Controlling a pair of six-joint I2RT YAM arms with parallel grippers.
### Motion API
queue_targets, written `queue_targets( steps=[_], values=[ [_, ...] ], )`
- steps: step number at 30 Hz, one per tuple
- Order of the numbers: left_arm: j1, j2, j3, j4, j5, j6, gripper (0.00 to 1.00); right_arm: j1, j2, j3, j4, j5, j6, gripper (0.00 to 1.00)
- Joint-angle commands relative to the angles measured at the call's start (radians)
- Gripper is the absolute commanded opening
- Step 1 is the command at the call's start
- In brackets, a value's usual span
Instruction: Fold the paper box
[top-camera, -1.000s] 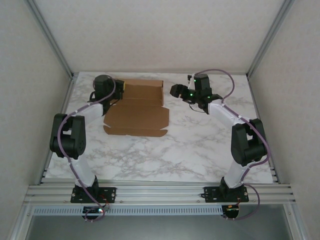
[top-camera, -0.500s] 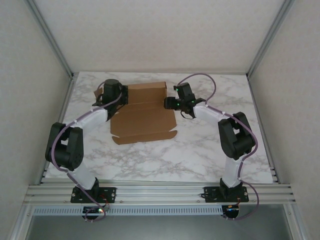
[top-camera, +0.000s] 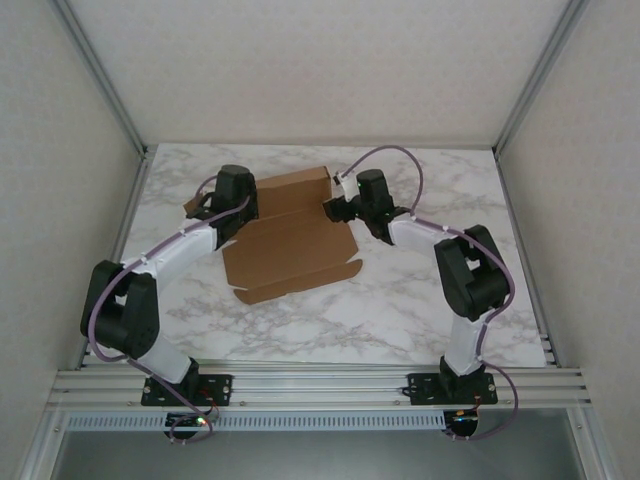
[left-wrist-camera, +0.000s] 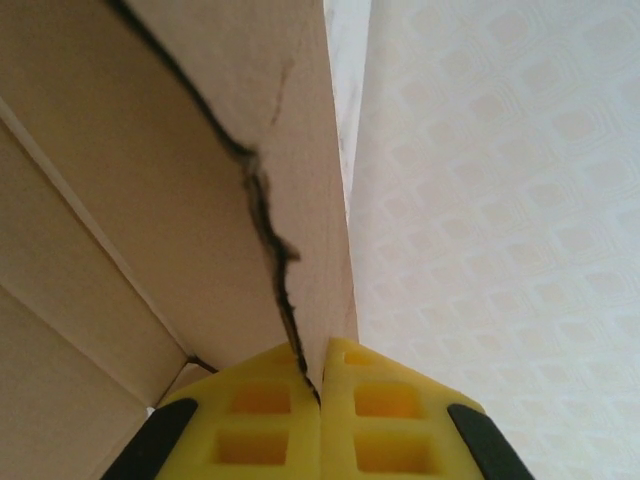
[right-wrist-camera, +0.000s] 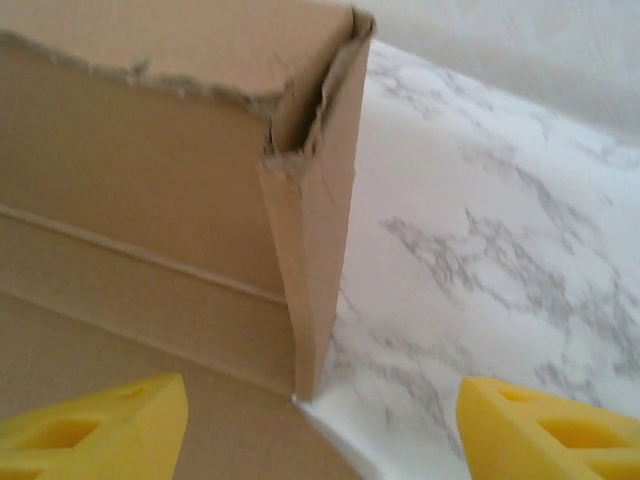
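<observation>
- Top view: one paper box (top-camera: 290, 240) lies on the marble table (top-camera: 430, 300), in the far half and a little left of the middle. Its near panel is flat and its far wall is raised. There are two arms. The left gripper (top-camera: 238, 205) is at the left far corner of the box and the right gripper (top-camera: 333, 208) is at the right far corner.
- Left wrist view: the left gripper (left-wrist-camera: 318, 365) is clenched on a thin upright edge of the paper box (left-wrist-camera: 150, 150). The cardboard goes straight between the two yellow pads.
- Right wrist view: the right gripper (right-wrist-camera: 320, 425) is released, with its two yellow fingers (right-wrist-camera: 95, 425) well apart. The upright corner flap (right-wrist-camera: 315, 250) of the paper box (right-wrist-camera: 120, 160) stands between them, and neither finger touches it.
- Step, as I judge it: the side walls are being raised, and the box is far from finished.
- Next move, I think: the right fingers should advance around the corner flap and close on it, while the left grip steadies the box. The torn edge there may buckle.
</observation>
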Motion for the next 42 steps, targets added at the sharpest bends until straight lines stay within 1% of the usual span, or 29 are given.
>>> queue_targets(
  steps=[1,5,10,12,14,20,22,24,25,28,29,34,36,38,40,42],
  values=[
    [-0.017,-0.026,-0.002,-0.126,-0.09,-0.059,0.0,-0.005,0.075,0.081,0.004,-0.032,-0.075,0.7],
    [-0.016,-0.008,0.021,-0.151,-0.091,-0.075,0.0,-0.005,0.161,0.183,-0.051,-0.015,-0.076,0.62],
    [-0.016,0.002,0.037,-0.16,-0.097,-0.08,0.0,-0.003,0.241,0.289,-0.114,-0.008,-0.078,0.59],
    [-0.016,0.003,0.036,-0.155,-0.097,-0.082,0.0,-0.002,0.265,0.33,-0.142,0.003,-0.081,0.55],
    [-0.014,0.008,0.037,-0.153,-0.088,-0.083,0.0,-0.003,0.288,0.373,-0.171,0.015,-0.081,0.46],
    [-0.012,0.022,0.036,-0.143,-0.068,-0.093,0.0,0.004,0.35,0.463,-0.215,0.033,-0.067,0.43],
    [-0.011,0.023,0.036,-0.143,-0.065,-0.098,0.0,0.01,0.369,0.491,-0.234,0.051,-0.066,0.35],
    [-0.01,0.026,0.037,-0.14,-0.061,-0.102,0.0,0.016,0.381,0.506,-0.239,0.061,-0.058,0.3],
    [-0.011,0.029,0.039,-0.141,-0.058,-0.107,0.0,0.02,0.387,0.512,-0.241,0.073,-0.055,0.26],
    [-0.011,0.037,0.041,-0.144,-0.05,-0.119,0.0,0.043,0.405,0.544,-0.269,0.142,-0.052,0.18],
    [-0.01,0.04,0.04,-0.145,-0.049,-0.124,0.0,0.056,0.411,0.561,-0.288,0.19,-0.052,0.13],
    [-0.009,0.049,0.037,-0.147,-0.042,-0.138,0.0,0.101,0.458,0.648,-0.388,0.398,-0.024,0.02],
    [-0.009,0.054,0.036,-0.142,-0.036,-0.141,0.0,0.108,0.461,0.648,-0.397,0.413,0.006,0.03],
    [-0.009,0.061,0.037,-0.14,-0.032,-0.142,0.0,0.114,0.459,0.637,-0.392,0.384,0.027,0.08],
    [-0.009,0.068,0.036,-0.13,-0.024,-0.138,0.0,0.113,0.452,0.617,-0.371,0.316,0.035,0.17],
    [-0.006,0.072,0.039,-0.129,-0.019,-0.139,0.0,0.113,0.436,0.584,-0.341,0.258,0.019,0.29]
  ],
)
